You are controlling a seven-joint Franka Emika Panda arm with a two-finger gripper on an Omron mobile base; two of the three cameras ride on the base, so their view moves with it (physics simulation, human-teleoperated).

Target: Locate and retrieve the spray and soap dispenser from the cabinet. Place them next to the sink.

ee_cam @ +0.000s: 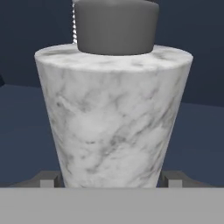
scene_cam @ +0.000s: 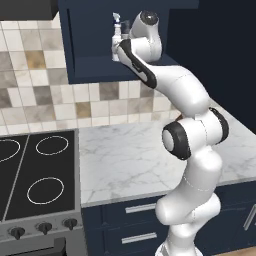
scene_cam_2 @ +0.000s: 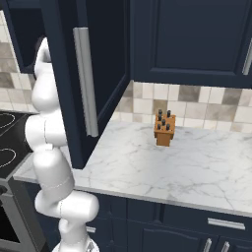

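- Left base view: the arm (scene_cam: pixel 190 145) reaches up into the open navy cabinet (scene_cam: pixel 90 50) above the counter (scene_cam: pixel 130 155). The spray (scene_cam: pixel 117 31) stands on the shelf inside, just beside the robot's hand, which covers whatever else is in there. Stovetop (scene_cam: pixel 35 170) sits at the left, tiled wall behind.
- Right base view: the cabinet door (scene_cam_2: pixel 86 74) hangs open and blocks most of the arm's upper half. A wooden knife block (scene_cam_2: pixel 164 129) stands on the marble near the tile backsplash (well apart from the robot).
- Hand view: the soap dispenser (ee_cam: pixel 113 118) is right up close, grey marbled body with the dark pump head (ee_cam: pixel 116 26) on top, upright on the cabinet shelf (ee_cam: pixel 26 131). The fingers (ee_cam: pixel 49 178) sit one on each side of its base, quite wide apart, just beside it. I can't tell whether they're actually pressing on it or only flanking it.
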